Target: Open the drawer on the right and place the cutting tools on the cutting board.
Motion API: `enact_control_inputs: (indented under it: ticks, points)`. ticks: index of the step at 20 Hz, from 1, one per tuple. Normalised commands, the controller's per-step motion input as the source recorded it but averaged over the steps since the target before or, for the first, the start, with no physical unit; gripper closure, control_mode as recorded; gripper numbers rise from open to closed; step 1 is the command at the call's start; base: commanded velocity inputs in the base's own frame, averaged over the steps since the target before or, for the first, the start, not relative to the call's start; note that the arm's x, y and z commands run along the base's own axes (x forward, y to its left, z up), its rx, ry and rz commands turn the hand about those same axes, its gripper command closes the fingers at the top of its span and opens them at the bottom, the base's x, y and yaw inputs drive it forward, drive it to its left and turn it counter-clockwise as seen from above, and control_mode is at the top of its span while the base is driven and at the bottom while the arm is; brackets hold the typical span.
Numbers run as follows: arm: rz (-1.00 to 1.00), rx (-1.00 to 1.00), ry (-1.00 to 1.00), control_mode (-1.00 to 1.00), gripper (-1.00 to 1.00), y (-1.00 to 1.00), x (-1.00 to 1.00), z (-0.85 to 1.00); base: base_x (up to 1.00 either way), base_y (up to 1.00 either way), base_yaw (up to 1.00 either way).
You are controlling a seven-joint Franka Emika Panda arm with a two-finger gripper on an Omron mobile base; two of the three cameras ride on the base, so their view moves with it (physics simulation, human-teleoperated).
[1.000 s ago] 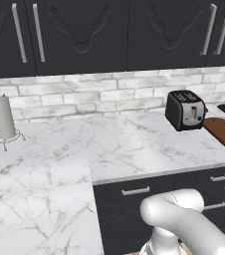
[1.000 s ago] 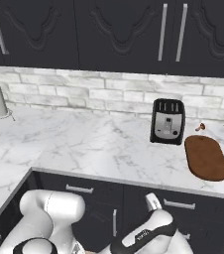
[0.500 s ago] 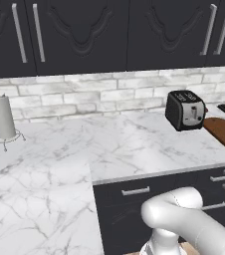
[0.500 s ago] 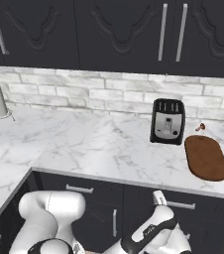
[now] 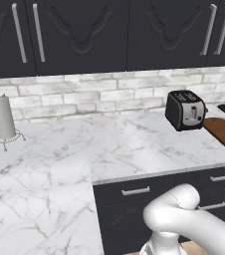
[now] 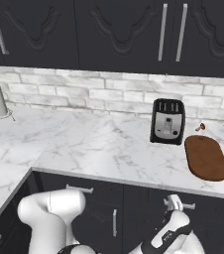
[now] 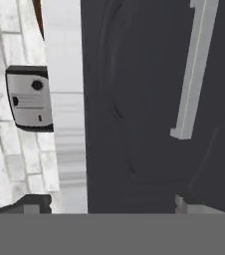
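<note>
Two dark fingertips (image 7: 37, 203) stand wide apart, clamped on nothing; the gripper (image 7: 112, 205) faces the black-fronted drawer (image 7: 134, 99), still shut; its silver bar handle (image 7: 193, 69) lies ahead of the fingers, off toward one tip, long axis running along the view; the reddish-brown wooden cutting board (image 6: 206, 157) rests on the white marble counter (image 6: 99, 149) beside the black-and-silver toaster (image 6: 167, 121); no writing is legible.

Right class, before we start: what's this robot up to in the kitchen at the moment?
The white arm has its gripper down at the black drawer under the counter, right of the toaster. The jaws are open and hold nothing, with the drawer's silver handle just ahead of them and not yet gripped. The drawer is closed. The cutting board lies on the counter beside the toaster, waiting for the cutting tools.
</note>
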Motion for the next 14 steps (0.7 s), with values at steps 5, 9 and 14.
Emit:
enact_control_inputs:
  ticks: [5,9,14]
  points:
    - [0.0,0.1,0.0,-1.0,-1.0,-0.31,0.0,-0.37,0.0,0.0,0.0]
    - [-0.01,0.06,-0.05,-1.0,-1.0,-0.03,0.0,-0.33,0.0,0.0,0.0]
    - [-0.03,0.04,-0.1,-1.0,-1.0,0.0,0.01,-0.18,0.0,0.0,0.0]
